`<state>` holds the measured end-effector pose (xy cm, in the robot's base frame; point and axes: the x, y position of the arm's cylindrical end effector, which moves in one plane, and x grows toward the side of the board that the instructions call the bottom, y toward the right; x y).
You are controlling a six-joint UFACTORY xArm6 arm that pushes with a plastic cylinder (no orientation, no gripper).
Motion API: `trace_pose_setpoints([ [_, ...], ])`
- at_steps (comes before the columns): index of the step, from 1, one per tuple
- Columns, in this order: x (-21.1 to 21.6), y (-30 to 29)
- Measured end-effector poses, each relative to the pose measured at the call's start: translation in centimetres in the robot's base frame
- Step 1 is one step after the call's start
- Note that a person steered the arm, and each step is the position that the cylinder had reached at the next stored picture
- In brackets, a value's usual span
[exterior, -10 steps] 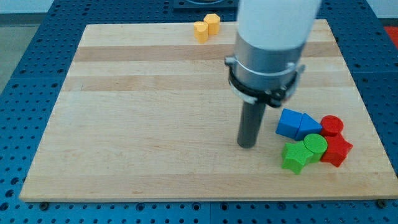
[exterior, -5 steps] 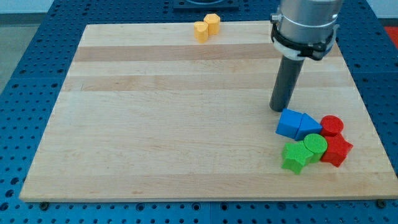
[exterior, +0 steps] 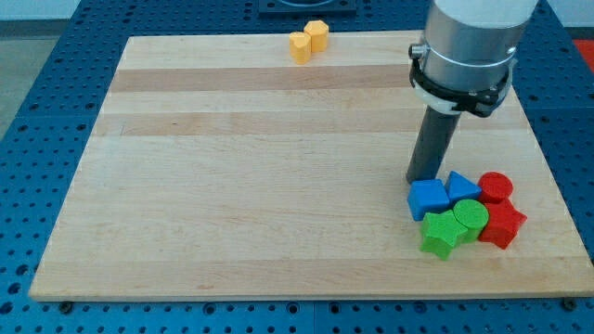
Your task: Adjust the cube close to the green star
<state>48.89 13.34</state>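
Note:
The blue cube [exterior: 428,199] sits at the view's lower right, touching the green star [exterior: 441,233] just below it. My tip [exterior: 420,180] rests against the cube's top edge. A blue triangular block [exterior: 461,186] lies right of the cube. A green cylinder [exterior: 471,217] sits beside the star, and a red cylinder [exterior: 496,187] and a red star-like block [exterior: 504,225] lie further right.
Two yellow blocks [exterior: 308,40] sit together at the view's top edge of the wooden board [exterior: 232,167]. The cluster lies near the board's right and bottom edges.
My tip swung from left of the cluster over to behind the cube, then moved against it. The blue cube has shifted down and rotated, now touching the green star.

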Motion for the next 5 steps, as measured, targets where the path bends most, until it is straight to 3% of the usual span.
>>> trace_pose_setpoints([
  [2, -2.4, 1.7],
  [4, -0.9, 1.8],
  [5, -3.2, -2.3],
])
